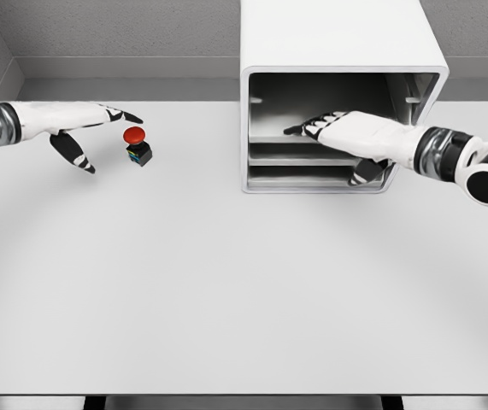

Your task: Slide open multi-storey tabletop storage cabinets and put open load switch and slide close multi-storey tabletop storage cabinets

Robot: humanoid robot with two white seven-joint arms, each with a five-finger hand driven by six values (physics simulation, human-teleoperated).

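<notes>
Switch (pixel 137 146): a small part with a round red cap on a dark, boxy base that shows a bit of green and blue at one side; it stands upright on the table (pixel 226 290), well left of the cabinet.

Cabinet (pixel 339 94): a white box with rounded corners at the far side of the table, right of the middle; its front is open, showing grey shelves stacked inside (the top bay is the tallest).

Left hand (pixel 94 128): comes in from the left edge, fingers spread and relaxed, holding nothing; the forefinger stretches out above and just beside the red cap, the thumb hangs down to the left of the switch. Whether any finger touches the switch cannot be told.

Right hand (pixel 333 128): reaches from the right edge into the front of the cabinet, palm down, fingers stretched out flat over the upper shelf; it grips nothing that can be seen.

Table: plain white, with a grey wall behind it.
</notes>
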